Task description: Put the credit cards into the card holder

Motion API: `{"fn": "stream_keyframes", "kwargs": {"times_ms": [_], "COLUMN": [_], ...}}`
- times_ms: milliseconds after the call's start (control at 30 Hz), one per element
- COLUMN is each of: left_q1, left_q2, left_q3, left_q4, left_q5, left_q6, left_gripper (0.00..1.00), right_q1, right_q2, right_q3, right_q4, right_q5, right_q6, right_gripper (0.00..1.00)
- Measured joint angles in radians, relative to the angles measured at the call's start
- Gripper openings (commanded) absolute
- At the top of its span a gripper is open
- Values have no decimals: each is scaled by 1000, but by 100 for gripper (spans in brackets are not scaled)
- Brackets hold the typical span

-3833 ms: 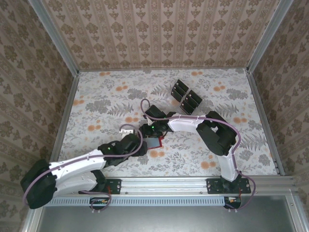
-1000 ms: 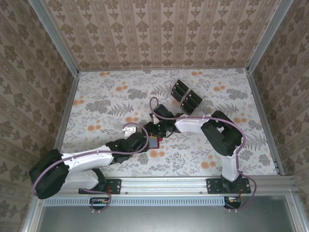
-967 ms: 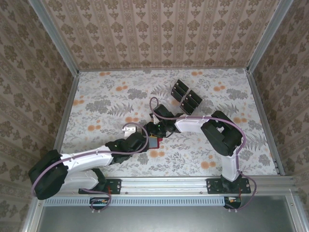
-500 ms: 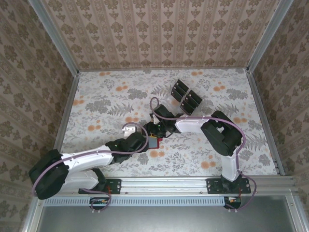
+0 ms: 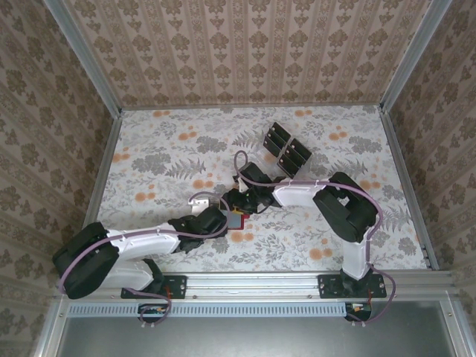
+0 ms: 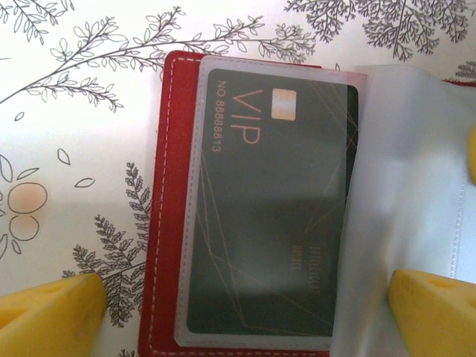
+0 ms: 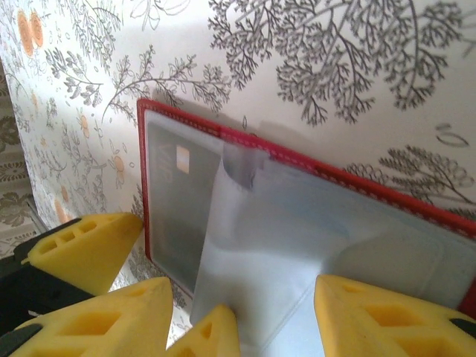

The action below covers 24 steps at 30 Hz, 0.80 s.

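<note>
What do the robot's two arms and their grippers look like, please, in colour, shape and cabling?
The left arm and right arm both have smooth white link shells between bulky black joint housings. A lilac cable runs along each in loose loops. The left gripper and right gripper carry bright yellow, wedge-shaped fingers with moulded hollow cells.
</note>
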Motion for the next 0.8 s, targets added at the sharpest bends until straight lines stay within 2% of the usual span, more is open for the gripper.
{"fn": "stream_keyframes", "kwargs": {"times_ms": [800], "left_q1": [8], "left_q2": [-33], "left_q3": [-16], "left_q4": [9], "left_q5": [-3], "left_q6": [-11], "left_gripper": [100], "right_q1": [4], "right_q2": [16], "right_q3": [-43], "right_q4": [135], "right_q5": [-10], "right_q6": [124], "right_gripper": [54]}}
